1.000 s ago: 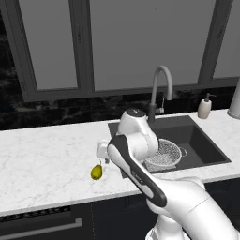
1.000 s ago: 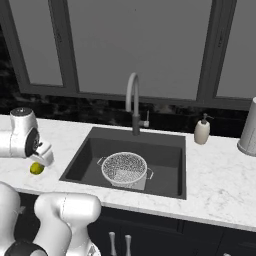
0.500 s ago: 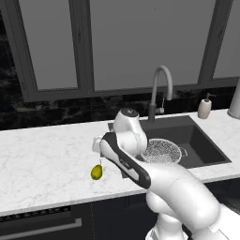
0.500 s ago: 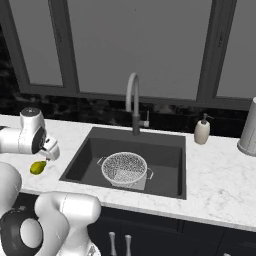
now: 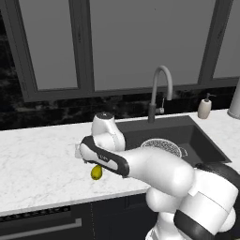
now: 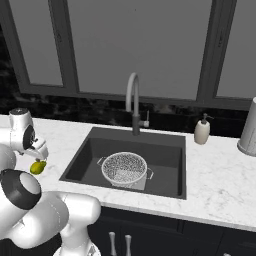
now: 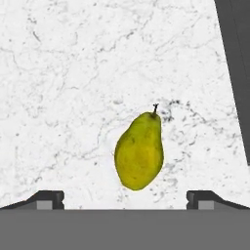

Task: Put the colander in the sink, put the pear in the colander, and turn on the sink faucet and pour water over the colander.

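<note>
- small yellow-green pear point(image 7: 139, 151) lying on the white marble counter point(image 7: 73, 73), left of the dark grey sink point(image 6: 165, 150)
- two-finger gripper point(image 7: 125, 197) right above it, jaws spread wide, nothing held
- silvery perforated metal colander point(image 6: 124, 169) sits in the sink

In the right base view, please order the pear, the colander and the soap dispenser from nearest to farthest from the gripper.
1. Pear: on the counter under the gripper.
2. Colander: in the sink, to the right.
3. Soap dispenser: just right of the sink's far right corner.

I'm seeing the small yellow-green pear point(image 7: 139, 151) lying on the white marble tabletop point(image 5: 37, 159), left of the dark grey rectangular sink point(image 6: 90, 150); the round perforated metal colander point(image 6: 124, 169) is sitting in it.
</note>
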Controlling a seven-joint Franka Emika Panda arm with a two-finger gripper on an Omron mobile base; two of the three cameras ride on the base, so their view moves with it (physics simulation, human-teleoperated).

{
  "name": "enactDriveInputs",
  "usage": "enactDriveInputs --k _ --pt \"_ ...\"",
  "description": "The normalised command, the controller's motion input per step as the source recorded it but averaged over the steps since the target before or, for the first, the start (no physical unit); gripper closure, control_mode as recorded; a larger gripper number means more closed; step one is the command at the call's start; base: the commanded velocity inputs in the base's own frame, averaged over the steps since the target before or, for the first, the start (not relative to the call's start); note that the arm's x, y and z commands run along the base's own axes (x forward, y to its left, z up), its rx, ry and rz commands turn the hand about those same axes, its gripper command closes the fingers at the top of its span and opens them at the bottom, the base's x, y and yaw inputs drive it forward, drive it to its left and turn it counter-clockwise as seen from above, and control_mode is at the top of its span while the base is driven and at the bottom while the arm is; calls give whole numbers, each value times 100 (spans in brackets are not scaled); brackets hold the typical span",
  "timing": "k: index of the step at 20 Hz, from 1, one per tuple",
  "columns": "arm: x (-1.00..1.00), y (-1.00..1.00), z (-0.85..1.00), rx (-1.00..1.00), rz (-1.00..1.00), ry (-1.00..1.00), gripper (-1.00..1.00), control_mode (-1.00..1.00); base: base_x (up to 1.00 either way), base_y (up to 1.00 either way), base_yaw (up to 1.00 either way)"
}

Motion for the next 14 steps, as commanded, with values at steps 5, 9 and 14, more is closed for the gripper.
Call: enactDriveInputs --k 5,9,14 --pt "0 -6 -5 -2 0 0 -100 -100 0 0 0" --pt "0 -40 -8 0 0 0 -100 -100 0 0 0" --pt "0 -30 -17 0 0 0 -100 -100 0 0 0"
